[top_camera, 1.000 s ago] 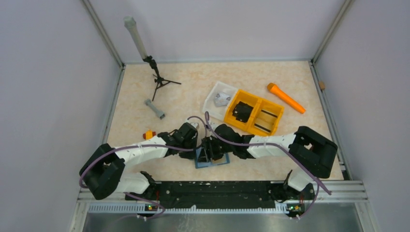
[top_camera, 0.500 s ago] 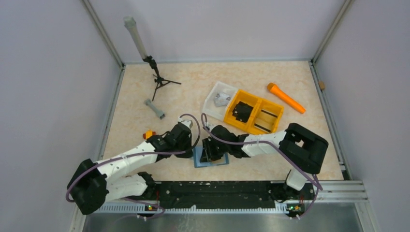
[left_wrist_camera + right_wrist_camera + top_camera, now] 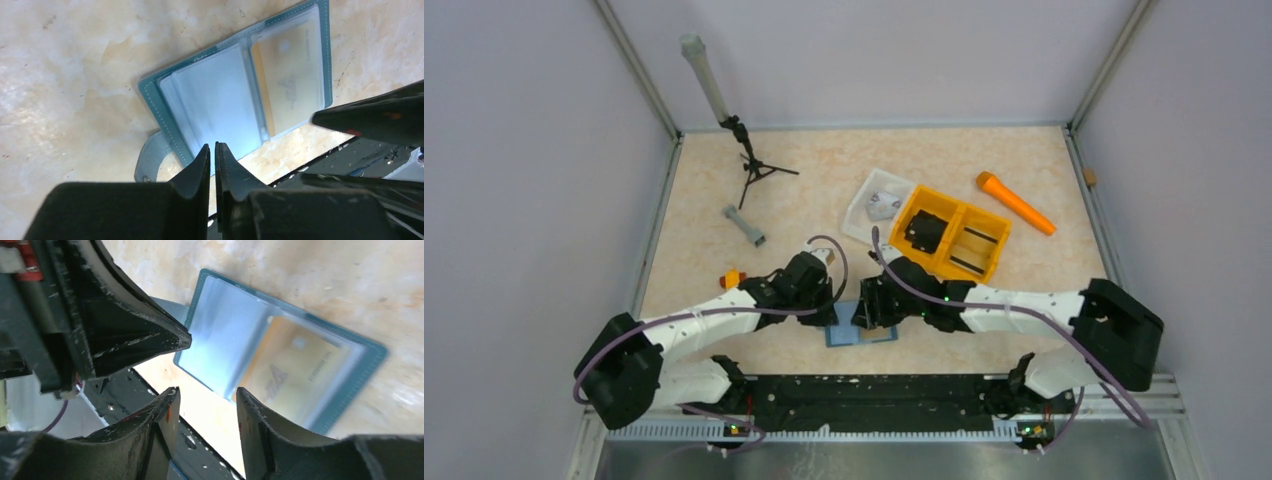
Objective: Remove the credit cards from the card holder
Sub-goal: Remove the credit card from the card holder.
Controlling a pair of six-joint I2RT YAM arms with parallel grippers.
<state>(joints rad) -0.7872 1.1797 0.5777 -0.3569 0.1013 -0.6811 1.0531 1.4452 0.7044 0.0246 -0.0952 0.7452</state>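
The teal card holder (image 3: 864, 337) lies open and flat near the table's front edge. In the left wrist view the card holder (image 3: 235, 95) shows clear sleeves, with a gold credit card (image 3: 290, 82) in the right one. The same card (image 3: 295, 372) shows through plastic in the right wrist view. My left gripper (image 3: 216, 146) hangs over the near edge of the empty left sleeve, jaws pressed almost together with nothing between them. My right gripper (image 3: 207, 390) is open above the holder's near edge, beside the left fingers (image 3: 150, 340). From above, both gripper heads meet over the holder.
A yellow divided bin (image 3: 964, 225) and a white tray (image 3: 869, 190) stand behind the holder. An orange tool (image 3: 1014, 202) lies at the back right. A small tripod (image 3: 749, 165), a grey bar (image 3: 744, 225) and a small orange piece (image 3: 732, 279) sit on the left. The black base rail (image 3: 874, 395) runs just in front.
Both arms shifted while the holder stayed put: the right arm's elbow swung out to the right, and the left arm's elbow swung left then partly back. The gripper heads stayed at the holder.
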